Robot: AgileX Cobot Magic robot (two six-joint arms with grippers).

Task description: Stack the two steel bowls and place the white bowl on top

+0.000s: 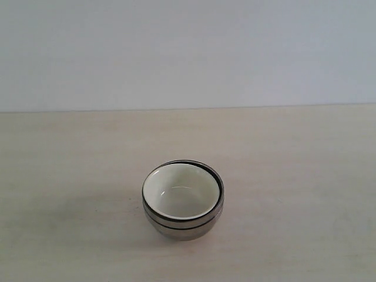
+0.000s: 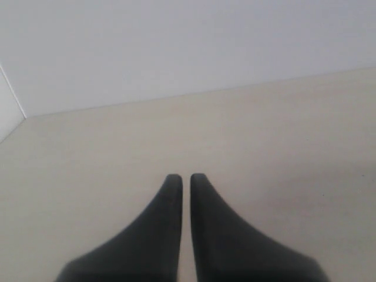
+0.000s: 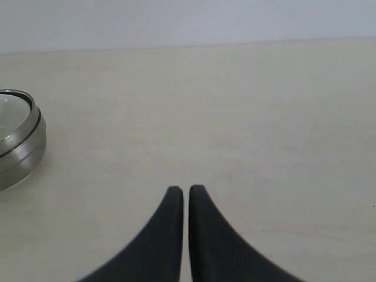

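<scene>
– Left gripper (image 2: 183, 176) had its two dark fingers drawn together, just a sliver between the tips, and nothing held in them. It hung over bare table (image 2: 264, 135), with the pale wall (image 2: 188, 47) beyond.

– And the other one?

– Right gripper (image 3: 181, 189) looked the same on my screen: tips almost touching, nothing pinched.

– Where were the bowls from there?

– The steel bowls (image 3: 23, 150) sat on the table ahead of the right gripper and off to one side, well apart from its fingertips. Only part of the stack made it into that wrist camera. From the left gripper I could not tell where they lay.

– Were they stacked?

– Yes. On the exterior camera I saw one steel bowl nested in the other, both upright. Their two shiny rims sat one just above the other with a dark line between them. The white bowl (image 1: 179, 197) sat inside the upper one, upright, its cream inside facing up and its rim about level with the steel rim around it.

– Any pattern on it?

– Its outer side was hidden by the steel, so I could not see one. Neither gripper touched the stack.
</scene>
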